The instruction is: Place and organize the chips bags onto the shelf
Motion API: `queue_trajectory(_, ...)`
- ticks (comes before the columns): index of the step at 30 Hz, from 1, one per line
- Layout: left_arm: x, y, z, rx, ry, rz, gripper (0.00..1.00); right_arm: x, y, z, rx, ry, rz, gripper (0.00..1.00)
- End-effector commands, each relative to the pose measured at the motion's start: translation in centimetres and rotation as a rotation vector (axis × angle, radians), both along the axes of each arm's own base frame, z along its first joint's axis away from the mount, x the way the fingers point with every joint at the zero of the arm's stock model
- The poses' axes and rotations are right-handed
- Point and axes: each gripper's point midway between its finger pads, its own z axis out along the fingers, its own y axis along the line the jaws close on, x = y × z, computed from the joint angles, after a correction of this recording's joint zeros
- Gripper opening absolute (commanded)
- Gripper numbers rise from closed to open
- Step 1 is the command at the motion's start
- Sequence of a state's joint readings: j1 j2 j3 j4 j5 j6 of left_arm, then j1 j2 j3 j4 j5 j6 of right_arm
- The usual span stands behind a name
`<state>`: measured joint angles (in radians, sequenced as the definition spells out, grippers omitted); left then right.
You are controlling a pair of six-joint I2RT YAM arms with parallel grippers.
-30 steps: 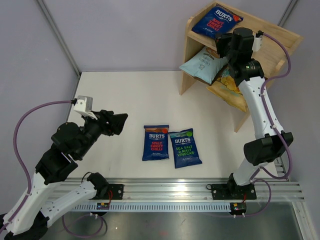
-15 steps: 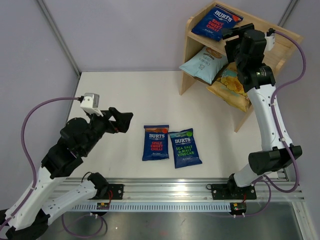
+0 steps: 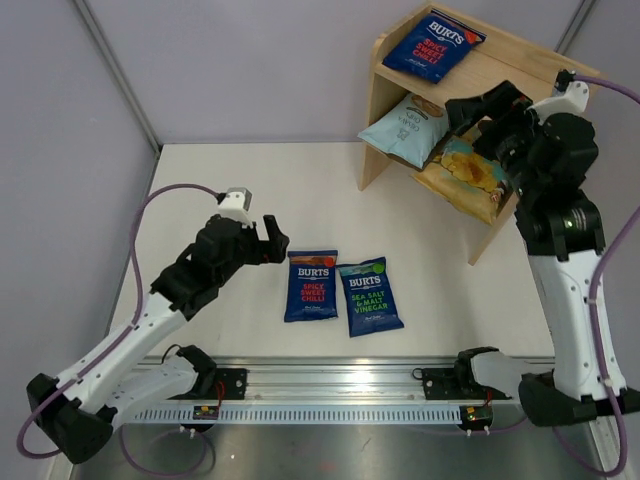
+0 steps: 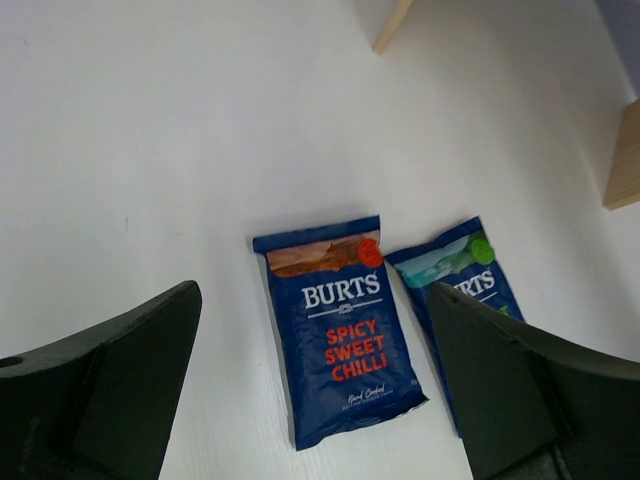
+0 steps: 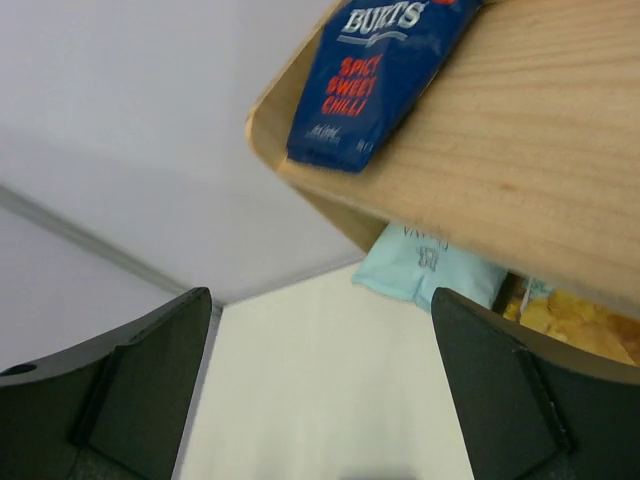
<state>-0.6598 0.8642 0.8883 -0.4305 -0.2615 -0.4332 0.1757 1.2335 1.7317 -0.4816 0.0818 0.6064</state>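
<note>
Two dark-blue Burts bags lie flat side by side on the white table: a red-lettered one (image 3: 311, 285) (image 4: 340, 330) and a green-lettered one (image 3: 369, 295) (image 4: 458, 268). My left gripper (image 3: 270, 240) (image 4: 310, 400) hovers open just left of them, nothing between its fingers. On the wooden shelf (image 3: 380, 90) (image 5: 520, 170), another red-lettered Burts bag (image 3: 433, 44) (image 5: 375, 70) lies on the top tier. A pale-blue bag (image 3: 405, 127) (image 5: 425, 265) and a yellow bag (image 3: 465, 172) (image 5: 570, 315) sit on the lower tier. My right gripper (image 3: 490, 105) (image 5: 320, 400) stands open and empty above the shelf's right part.
Grey walls with metal posts close in the table at the back and sides. A metal rail (image 3: 340, 385) carrying both arm bases runs along the near edge. The shelf's side panel (image 3: 372, 130) stands on the table at the back right.
My left arm swung forward and right, toward the two bags on the table. My right gripper let go of the red-lettered bag on the top tier, opened, and pulled back right and up from the shelf.
</note>
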Motion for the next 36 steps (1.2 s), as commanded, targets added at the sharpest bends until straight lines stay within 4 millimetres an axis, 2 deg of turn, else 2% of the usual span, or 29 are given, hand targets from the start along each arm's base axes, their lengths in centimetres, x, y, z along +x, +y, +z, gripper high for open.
queue_trajectory(1, 1.3, -1.7, -2.7, -0.107, 0.033, -0.068, 0.99, -5.7, 1.6, -1.5, -0.215, -0.023, 0.19, 0.99)
queue_trajectory(2, 2.0, -2.0, -2.5, -0.16, 0.021, -0.087, 0.99, -8.0, 1.8, -2.9, -0.214, -0.028, 0.227, 0.99)
queue_trajectory(4, 2.3, -2.7, -4.0, -0.183, 0.054, -0.133, 0.99, -10.4, 2.2, -4.5, -0.163, -0.034, 0.26, 0.99)
queue_trajectory(5, 2.8, -3.1, -5.7, -0.195, 0.087, -0.151, 0.99, -12.4, 2.9, -6.5, -0.133, -0.048, 0.313, 0.99)
queue_trajectory(7, 3.3, -3.3, -7.4, -0.193, 0.131, -0.153, 0.99, -14.5, 4.6, -8.5, -0.041, -0.044, 0.423, 0.99)
queue_trajectory(8, 3.7, -3.4, -9.5, -0.189, 0.186, -0.147, 0.99, -16.2, 6.2, -10.5, -0.034, -0.048, 0.542, 0.99)
queue_trajectory(10, 4.1, -3.3, -11.0, -0.194, 0.226, -0.142, 0.99, -17.7, 7.7, -12.5, -0.009, -0.02, 0.662, 0.99)
queue_trajectory(11, 4.5, -3.0, -11.8, -0.199, 0.245, -0.13, 0.98, -18.9, 8.7, -14.2, 0.0, 0.019, 0.755, 0.99)
queue_trajectory(12, 4.3, -3.1, -13.4, -0.206, 0.295, -0.134, 0.98, -19.4, 9.0, -15.0, 0.011, 0.043, 0.789, 0.99)
queue_trajectory(14, 4.5, -3.3, -14.6, -0.224, 0.334, -0.139, 0.93, -20.5, 9.4, -16.9, 0.022, 0.093, 0.846, 0.99)
queue_trajectory(18, 4.5, -4.3, -17.8, -0.229, 0.449, -0.161, 0.84, -21.8, 9.6, -18.3, 0.007, 0.097, 0.889, 0.97)
queue_trajectory(23, 4.3, -3.8, -20.7, -0.179, 0.522, -0.118, 0.77, -21.9, 9.5, -18.7, 0.006, 0.108, 0.88, 0.98)
queue_trajectory(31, 4.1, -4.1, -22.6, -0.128, 0.578, -0.111, 0.66, -21.2, 9.2, -19.3, 0.053, 0.135, 0.829, 0.99)
queue_trajectory(34, 4.0, -4.4, -23.3, -0.114, 0.595, -0.111, 0.56, -21.4, 9.9, -19.6, 0.089, 0.158, 0.884, 0.99)
queue_trajectory(36, 4.1, -4.3, -23.7, -0.106, 0.603, -0.099, 0.43, -21.4, 9.9, -19.6, 0.106, 0.166, 0.886, 0.99)
